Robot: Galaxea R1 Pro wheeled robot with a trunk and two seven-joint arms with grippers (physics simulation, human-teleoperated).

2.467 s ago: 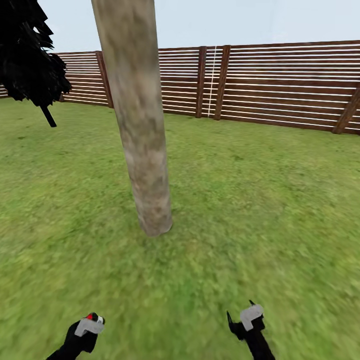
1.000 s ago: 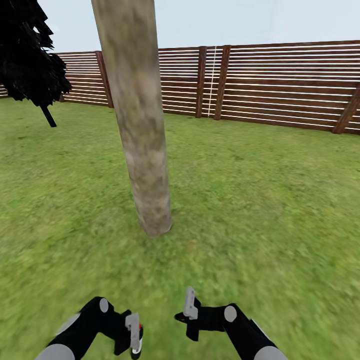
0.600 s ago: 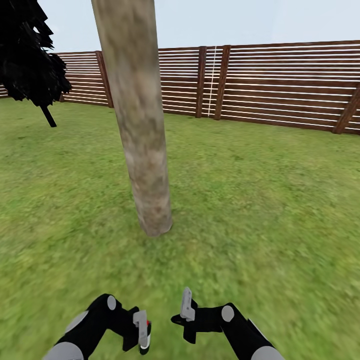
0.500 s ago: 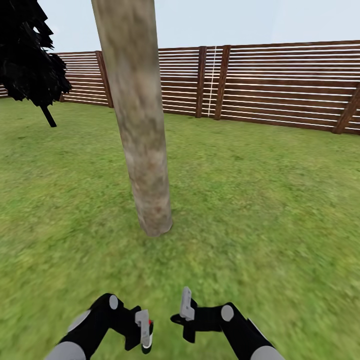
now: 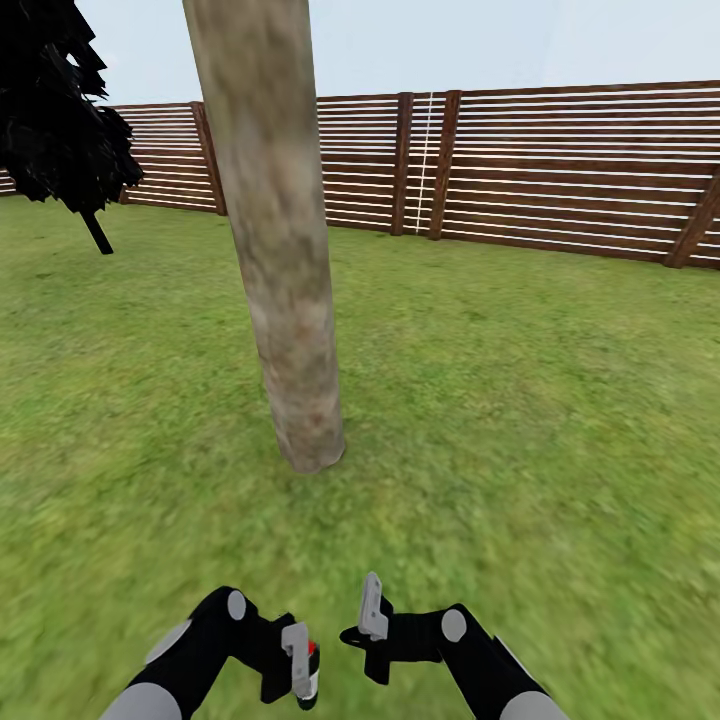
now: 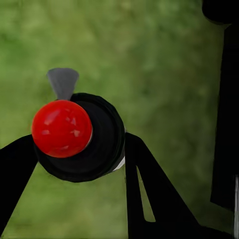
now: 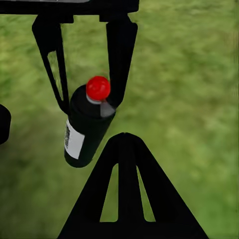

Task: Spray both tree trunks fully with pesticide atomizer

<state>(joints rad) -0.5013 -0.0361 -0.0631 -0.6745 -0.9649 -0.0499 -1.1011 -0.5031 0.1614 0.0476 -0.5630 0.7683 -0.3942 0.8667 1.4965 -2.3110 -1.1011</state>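
- Black cylindrical pesticide atomizer with red round cap (image 7: 88, 124): clamped in the left claw (image 5: 300, 665), low and near, its grey nozzle (image 6: 62, 81) kept clear of the fingers for spraying.
- Right claw (image 5: 362, 625): fingers closed together, holding nothing, just right of it.
- Thick pale mottled tree trunk (image 5: 285, 300): ahead, farther off on green grass lawn (image 5: 520, 400).

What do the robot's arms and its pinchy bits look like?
Both arms are black with round light-grey discs at the joints. Near each wrist sits a small grey block. The left tool and the right tool are black, and their fingers are flat black triangles with long cut-out slots. No cables or markings show.
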